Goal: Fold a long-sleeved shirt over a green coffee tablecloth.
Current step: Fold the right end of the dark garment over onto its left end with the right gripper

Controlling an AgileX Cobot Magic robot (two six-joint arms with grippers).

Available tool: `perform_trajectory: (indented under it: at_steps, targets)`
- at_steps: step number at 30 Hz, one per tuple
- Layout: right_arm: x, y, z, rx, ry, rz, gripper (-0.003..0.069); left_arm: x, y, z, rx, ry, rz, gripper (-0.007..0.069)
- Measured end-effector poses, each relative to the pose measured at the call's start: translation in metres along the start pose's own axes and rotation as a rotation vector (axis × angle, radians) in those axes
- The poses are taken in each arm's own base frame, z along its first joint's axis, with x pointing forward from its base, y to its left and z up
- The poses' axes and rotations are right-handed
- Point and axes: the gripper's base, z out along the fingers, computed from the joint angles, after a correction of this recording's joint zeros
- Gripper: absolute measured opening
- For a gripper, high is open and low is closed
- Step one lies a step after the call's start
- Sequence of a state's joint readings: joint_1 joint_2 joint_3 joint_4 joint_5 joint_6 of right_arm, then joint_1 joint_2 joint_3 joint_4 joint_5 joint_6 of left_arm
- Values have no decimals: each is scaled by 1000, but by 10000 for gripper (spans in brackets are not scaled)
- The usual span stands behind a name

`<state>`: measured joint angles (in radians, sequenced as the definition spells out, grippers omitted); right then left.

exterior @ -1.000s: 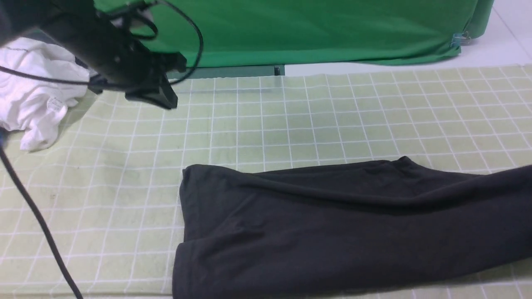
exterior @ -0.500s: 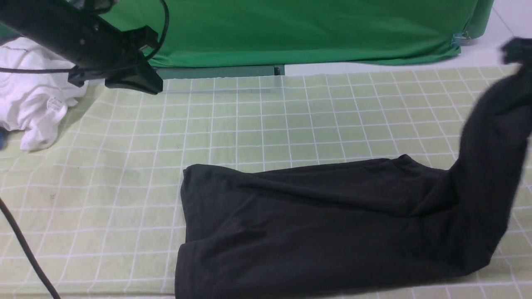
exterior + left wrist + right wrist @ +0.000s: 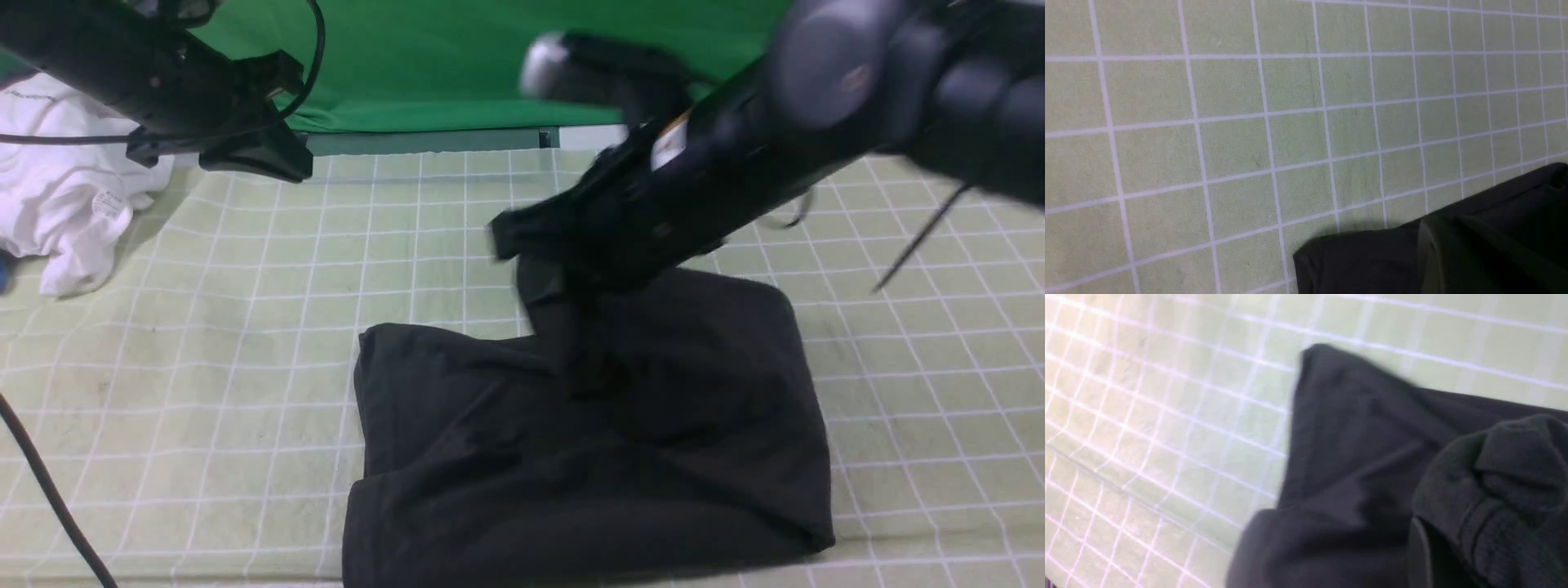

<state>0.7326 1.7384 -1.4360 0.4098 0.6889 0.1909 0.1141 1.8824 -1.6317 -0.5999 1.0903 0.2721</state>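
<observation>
Atop tablecloth (image 3: 245, 367), one shirt (image 3: 490, 474) pinched by right end effector (image 3: 557, 282); left end effector (image 3: 269, 159) unclear.

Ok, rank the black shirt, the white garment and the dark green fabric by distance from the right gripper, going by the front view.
1. long-sleeved shirt: a fold of it hangs from the right gripper, centre.
2. dark green fabric: hanging at the back, beyond the gripper.
3. white garment: bunched at the far left.

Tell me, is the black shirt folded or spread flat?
Partly folded: the right claw holds one end of the shirt over its middle.
</observation>
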Motion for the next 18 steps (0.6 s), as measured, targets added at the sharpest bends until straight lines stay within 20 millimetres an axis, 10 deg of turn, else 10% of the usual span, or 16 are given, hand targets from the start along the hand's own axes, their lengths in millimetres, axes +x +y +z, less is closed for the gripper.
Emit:
perform_trajectory:
  at_steps: [10,18]
  targets:
    - [33,33,106,-31,-3,-76,288,1,0,0,3,10,0,16]
    - [29,35,84,-36,17,-82,490,2,0,0,-4,20,5,33]
